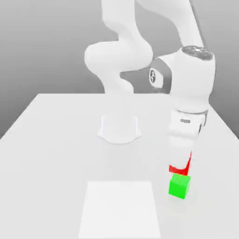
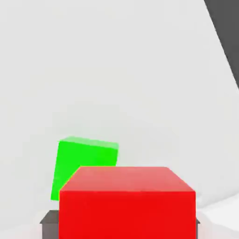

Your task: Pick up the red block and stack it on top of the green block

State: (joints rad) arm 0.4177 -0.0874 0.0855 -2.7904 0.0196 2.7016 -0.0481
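Observation:
The red block sits between my gripper's fingers, which hide most of it in the exterior view; the jaws are shut on it. It hangs just behind and slightly above the green block, which rests on the white table near the exterior view's right. In the hand view the red block is close up with dark fingertips at its sides, and the green block lies on the table beyond it, partly hidden by the red one.
The arm's white base stands at the middle of the table. A paler white rectangle lies on the table at the front, to the exterior view's left of the green block.

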